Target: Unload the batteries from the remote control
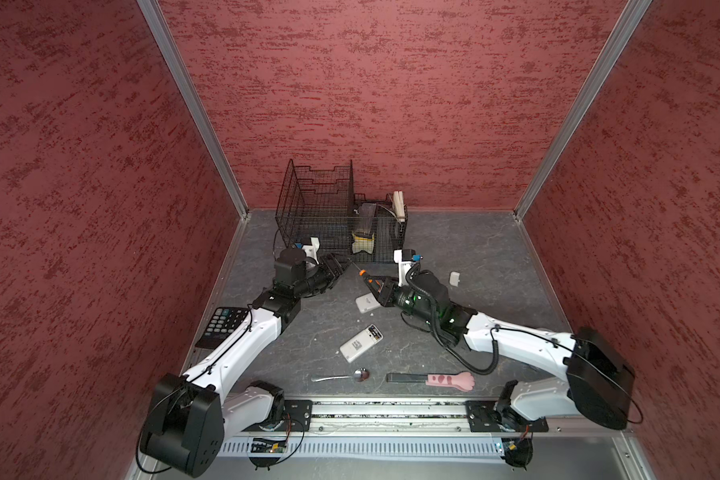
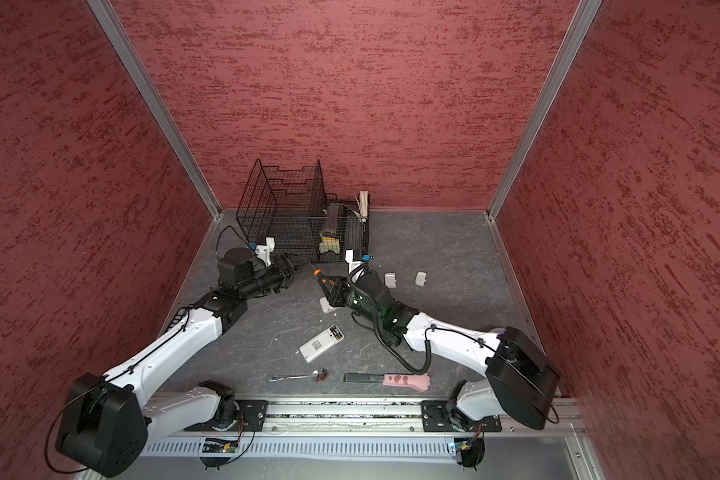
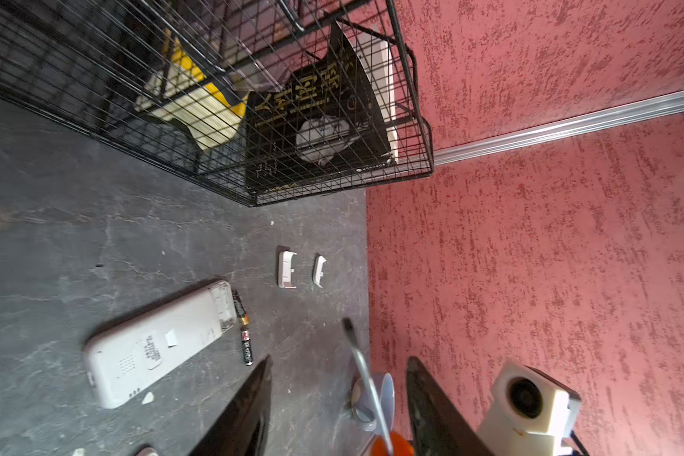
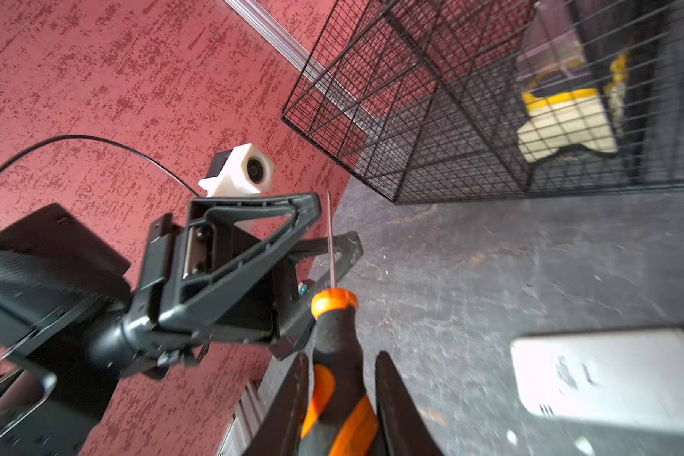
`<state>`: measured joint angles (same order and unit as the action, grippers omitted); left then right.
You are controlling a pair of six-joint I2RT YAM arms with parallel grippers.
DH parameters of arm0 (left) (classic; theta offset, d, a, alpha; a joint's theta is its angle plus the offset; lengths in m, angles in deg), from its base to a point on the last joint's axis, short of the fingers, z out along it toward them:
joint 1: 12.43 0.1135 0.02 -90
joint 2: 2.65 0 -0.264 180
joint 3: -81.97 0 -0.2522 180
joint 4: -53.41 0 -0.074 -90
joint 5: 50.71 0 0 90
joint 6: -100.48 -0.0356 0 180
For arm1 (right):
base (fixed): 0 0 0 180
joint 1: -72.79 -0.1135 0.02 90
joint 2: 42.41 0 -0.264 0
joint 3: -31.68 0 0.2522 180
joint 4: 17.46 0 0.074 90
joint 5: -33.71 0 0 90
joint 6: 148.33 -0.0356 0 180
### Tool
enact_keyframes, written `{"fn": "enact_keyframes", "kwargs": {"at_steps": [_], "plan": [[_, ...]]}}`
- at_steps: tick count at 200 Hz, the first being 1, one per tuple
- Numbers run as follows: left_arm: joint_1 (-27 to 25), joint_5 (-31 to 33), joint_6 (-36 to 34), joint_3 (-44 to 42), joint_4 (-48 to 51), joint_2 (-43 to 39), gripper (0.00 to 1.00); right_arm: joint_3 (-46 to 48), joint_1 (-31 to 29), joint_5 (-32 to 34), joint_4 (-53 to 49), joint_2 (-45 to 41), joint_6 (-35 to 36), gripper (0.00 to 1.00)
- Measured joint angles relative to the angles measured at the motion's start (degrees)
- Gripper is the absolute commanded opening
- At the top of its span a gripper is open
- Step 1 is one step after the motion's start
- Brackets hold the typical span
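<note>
Two black batteries (image 3: 247, 347) with gold-orange ends lie end to end on the floor beside a white remote control (image 3: 162, 339), whose battery bay is open. In both top views that remote (image 1: 366, 303) sits partly under my right arm. My right gripper (image 4: 343, 354) is shut on the orange-and-black screwdriver handle (image 4: 334, 339), held above the floor. The thin shaft (image 3: 366, 375) passes between the spread fingers of my left gripper (image 3: 340, 358), which is open and not touching it. A second white remote (image 1: 361, 343) lies nearer the front, its bay contents too small to tell.
Two white battery covers (image 2: 390, 279) (image 2: 420, 278) lie behind my right arm. A black wire basket (image 1: 321, 216) holding books stands at the back. A calculator (image 1: 225, 324) is by the left wall. A spoon (image 1: 341, 376) and a pink paw-shaped tool (image 1: 433, 380) lie near the front edge.
</note>
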<state>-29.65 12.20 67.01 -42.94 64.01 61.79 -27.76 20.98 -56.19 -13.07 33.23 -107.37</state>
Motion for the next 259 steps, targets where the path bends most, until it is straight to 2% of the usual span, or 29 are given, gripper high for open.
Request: {"fn": "enact_keyframes", "kwargs": {"at_steps": [36,67,118,151,172,196,259], "plan": [[2.7,-1.0,-3.3,-1.5,5.1,-6.4,0.58,2.4,0.0,-1.2,-10.2,-10.7,-0.9,0.00],[6.2,-1.6,-4.1,-5.9,8.4,-11.6,0.58,4.6,0.0,-1.8,-16.4,-16.5,-2.7,0.00],[9.5,-3.1,-5.1,-8.9,12.8,-12.9,0.58,4.8,0.0,-4.1,-21.5,-17.7,-5.3,0.00],[9.0,-2.9,-8.0,-8.7,15.8,-12.2,0.58,7.8,0.3,-7.5,-20.2,-17.5,-12.2,0.00],[7.1,-1.9,-10.3,-8.7,18.3,-12.1,0.57,11.9,0.3,-8.6,-19.5,-17.7,-17.4,0.00],[2.7,1.2,-13.0,-8.7,21.1,-12.0,0.57,13.0,0.4,-8.8,-21.5,-17.7,-21.1,0.00],[-11.0,11.7,-18.5,-8.7,26.0,-8.0,0.57,10.3,0.4,-9.9,-29.7,-17.2,-23.9,0.00]]}}
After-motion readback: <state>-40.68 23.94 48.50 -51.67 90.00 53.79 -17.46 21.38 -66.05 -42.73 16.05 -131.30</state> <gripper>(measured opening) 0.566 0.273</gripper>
